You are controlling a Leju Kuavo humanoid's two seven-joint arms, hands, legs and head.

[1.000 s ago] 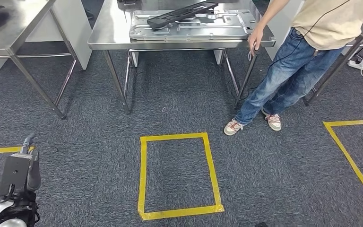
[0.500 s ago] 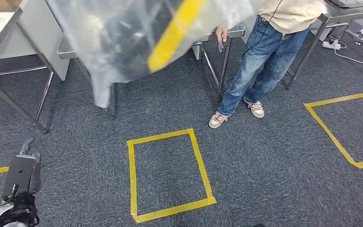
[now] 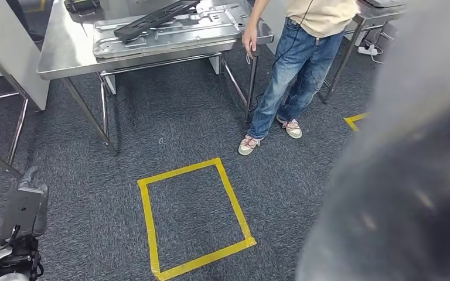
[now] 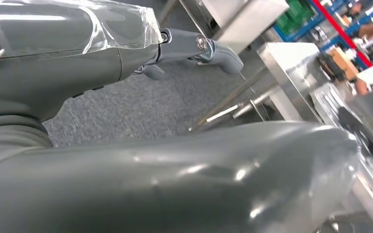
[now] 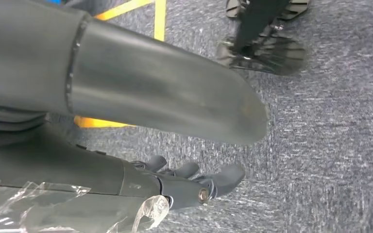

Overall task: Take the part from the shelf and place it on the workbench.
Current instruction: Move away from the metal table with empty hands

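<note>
Left hand empty, fingers extended over carpet.

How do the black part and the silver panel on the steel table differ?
The black part is dark, narrow and slatted; the silver panel is bright, wide sheet metal. The panel lies flat on the table; the black part rests slantwise on top of the panel. Both sit on that table.

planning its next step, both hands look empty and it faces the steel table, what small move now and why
Probably turn the body to look for the shelf. The left hand and right hand hang open, holding nothing, and the head view faces the workbench, where a black part lies on a metal plate. A person stands at its corner, so turn gently.
</note>
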